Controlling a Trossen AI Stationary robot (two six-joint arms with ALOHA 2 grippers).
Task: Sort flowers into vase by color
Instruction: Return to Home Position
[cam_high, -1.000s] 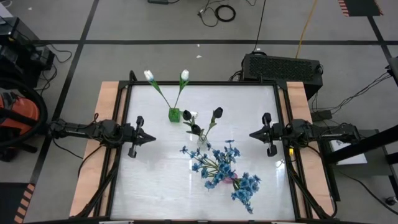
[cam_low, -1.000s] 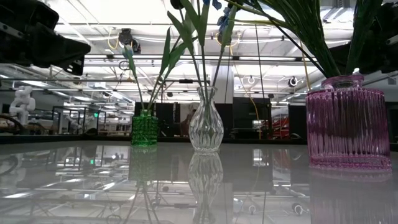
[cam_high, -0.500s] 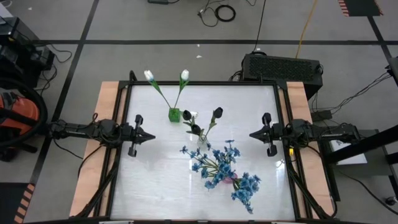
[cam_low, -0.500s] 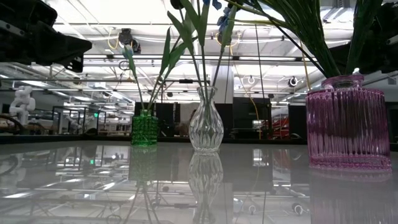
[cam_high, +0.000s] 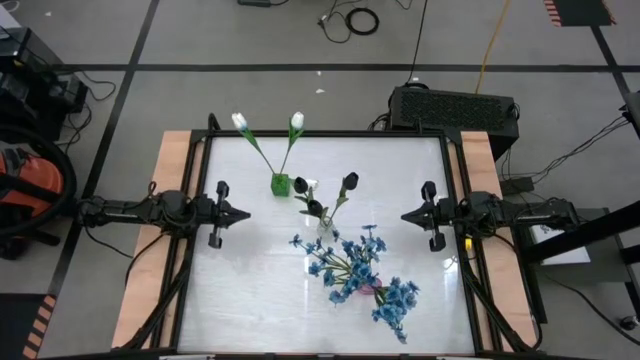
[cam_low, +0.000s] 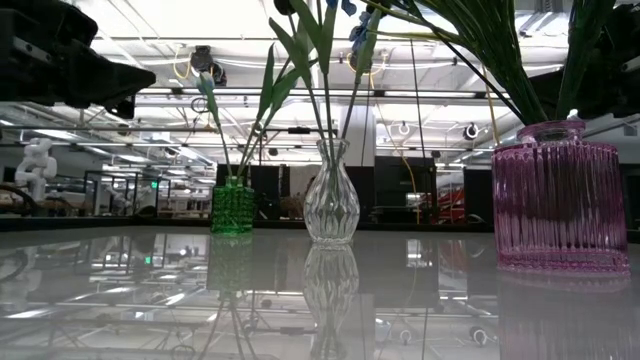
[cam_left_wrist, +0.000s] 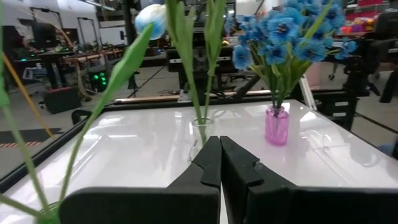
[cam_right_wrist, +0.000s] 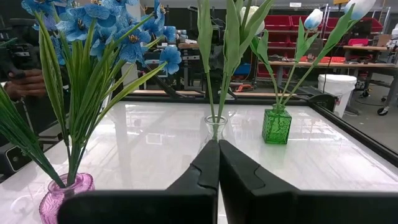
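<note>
Two white tulips stand with their stems in a small green vase near the table's far edge. Black tulip buds sit in a clear glass vase at mid table. Blue blooms fill a pink ribbed vase nearer the front. My left gripper hovers shut at the table's left side, pointing at the vases. My right gripper hovers shut at the right side, facing it. In the wrist views, the left gripper and the right gripper both hold nothing.
The glossy white table has bare room at its near left. Wooden strips border both sides. A black box sits beyond the far right corner. A person's hand shows beyond the table in the right wrist view.
My left gripper has shifted slightly toward the table's far edge, staying shut. The flowers and vases have kept still.
</note>
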